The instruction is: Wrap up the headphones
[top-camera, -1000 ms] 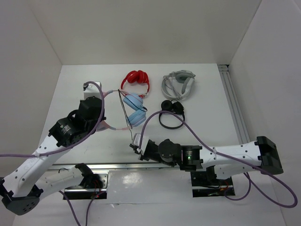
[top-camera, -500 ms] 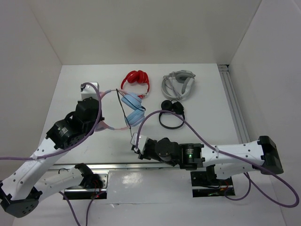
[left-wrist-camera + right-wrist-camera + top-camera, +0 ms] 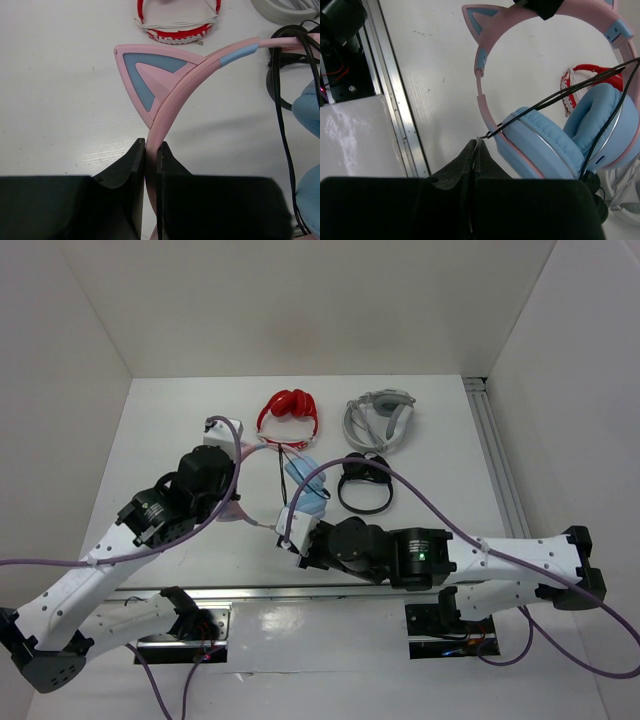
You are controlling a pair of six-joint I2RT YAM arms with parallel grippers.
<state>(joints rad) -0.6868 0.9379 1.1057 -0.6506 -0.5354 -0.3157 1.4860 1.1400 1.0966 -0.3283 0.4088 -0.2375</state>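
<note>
White table (image 3: 160, 430) between plain white walls (image 3: 300, 300)

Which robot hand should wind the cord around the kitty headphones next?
The right hand, probably. It pinches the thin dark cable beside the blue earcup, while the left hand is clamped on the pink headband, steadying it.

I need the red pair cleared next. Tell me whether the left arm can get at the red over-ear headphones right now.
Probably not yet: the left claw is shut on the pink cat-ear headband. The red over-ear headphones lie just beyond it, nothing between; releasing first should open the way.
</note>
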